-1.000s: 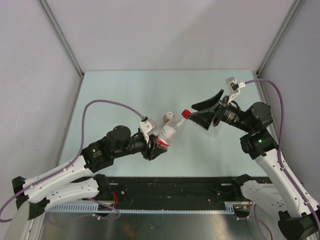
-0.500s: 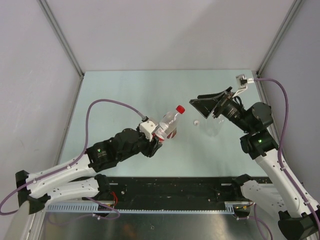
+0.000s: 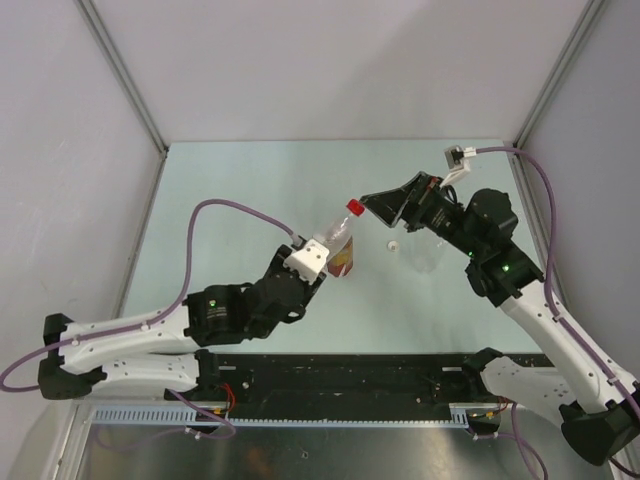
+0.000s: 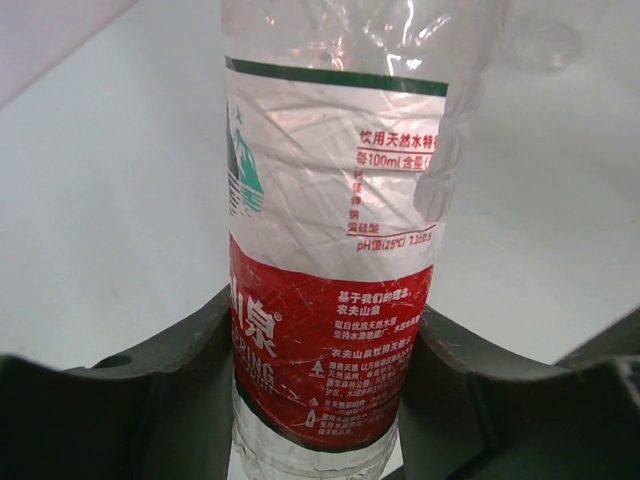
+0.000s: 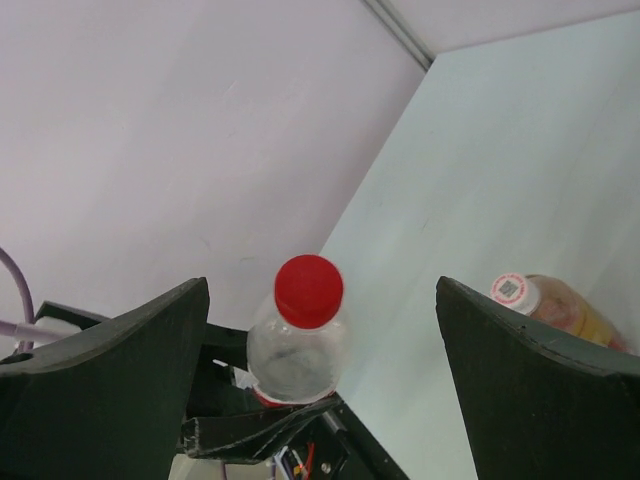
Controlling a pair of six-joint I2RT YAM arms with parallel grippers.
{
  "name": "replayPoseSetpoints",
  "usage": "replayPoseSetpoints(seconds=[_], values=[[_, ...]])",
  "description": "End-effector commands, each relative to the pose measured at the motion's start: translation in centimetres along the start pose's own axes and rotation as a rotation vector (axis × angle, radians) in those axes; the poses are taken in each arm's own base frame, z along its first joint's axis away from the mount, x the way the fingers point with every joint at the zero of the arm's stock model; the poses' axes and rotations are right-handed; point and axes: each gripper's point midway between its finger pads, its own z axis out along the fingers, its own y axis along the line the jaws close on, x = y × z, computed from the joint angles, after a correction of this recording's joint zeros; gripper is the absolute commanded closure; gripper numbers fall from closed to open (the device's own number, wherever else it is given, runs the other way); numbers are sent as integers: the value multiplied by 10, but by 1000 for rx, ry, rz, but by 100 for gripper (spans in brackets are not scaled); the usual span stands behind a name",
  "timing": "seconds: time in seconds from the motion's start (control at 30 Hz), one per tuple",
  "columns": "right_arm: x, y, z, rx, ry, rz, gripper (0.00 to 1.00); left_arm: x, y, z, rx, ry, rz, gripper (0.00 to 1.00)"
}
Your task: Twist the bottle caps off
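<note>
L arm (image 3: pixel 130 338) & R arm (image 3: pixel 555 328): white links, blk joints, green LEDs; purple cables (image 3: pixel 215 203); dark wedge jaws.

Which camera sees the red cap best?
The right wrist view: the red cap is big, whole and right in the middle. The top view shows the cap as just a tiny red dot. The left wrist view shows only the bottle, with the top cut off.

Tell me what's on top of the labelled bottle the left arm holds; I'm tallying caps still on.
A red cap sits on the neck of the labelled bottle, with the right fingers open either side. The threads beneath are covered, so looseness can't be judged.
</note>
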Motion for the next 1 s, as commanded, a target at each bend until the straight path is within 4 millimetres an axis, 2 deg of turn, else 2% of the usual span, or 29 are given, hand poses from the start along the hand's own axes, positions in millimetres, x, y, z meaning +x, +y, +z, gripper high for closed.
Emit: replayPoseSetpoints(seconds=[0.0, 0.23, 0.43, 0.73, 0.87, 0.97], values=[[-11, 26, 3, -28, -28, -30, 1, -18, 26, -8, -213, -26, 62, 80], [-1, 31, 13, 19, 3, -79, 11, -28, 23, -11, -290, -27, 116, 80], [1, 23, 13, 67, -2, -84, 26, -29, 20, -12, -280, -28, 120, 80], [7, 19, 23, 63, 26, -39, 34, -29, 15, -10, -259, -21, 135, 79], [8, 24, 27, 22, 43, -2, 46, -28, 15, -10, -254, -18, 136, 79], [6, 26, 28, 13, 39, 15, 51, -27, 14, -11, -249, -18, 136, 79]])
